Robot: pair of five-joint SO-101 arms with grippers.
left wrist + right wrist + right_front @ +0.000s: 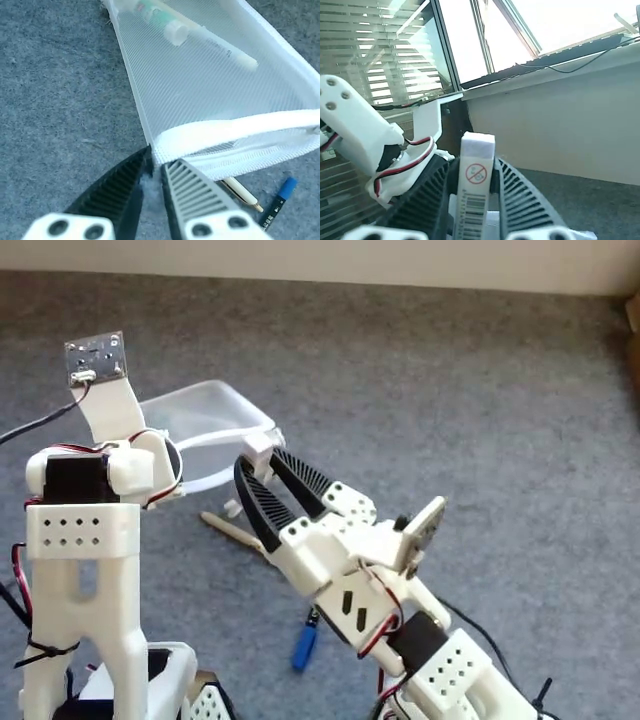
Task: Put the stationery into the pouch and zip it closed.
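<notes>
On the left side of the grey carpet-like surface (pixel 500 390), the left arm is standing upright. The left gripper (pixel 151 161) is pinching a corner of the clear mesh pouch (pixel 200 95), with its fingers squeezed together on the white edging and only fabric between them. The pouch is held up at its mouth end just beyond that arm and stretching off to the right, and its zip edge is gaping open. Inside it, a tube with a white cap (pixel 162 22) is lying next to a white pen (pixel 220 47).

A bit further right, a beige pen (pixel 232 530) is lying on the carpet just near of the pouch, outside it. Right after that, the right gripper (pixel 258 462) is coming in from the near right. It's clamping a small white block (pixel 476 180) with a barcode label, which is standing upright between the black ribbed fingers. The block is hanging right at the right end of the pouch's mouth, and I honestly can't tell if it's touching the pouch. Nearer to the arms, a black marker with a blue cap (pixel 305 642) is lying on the carpet beside the right arm, well apart from the pouch.
</notes>
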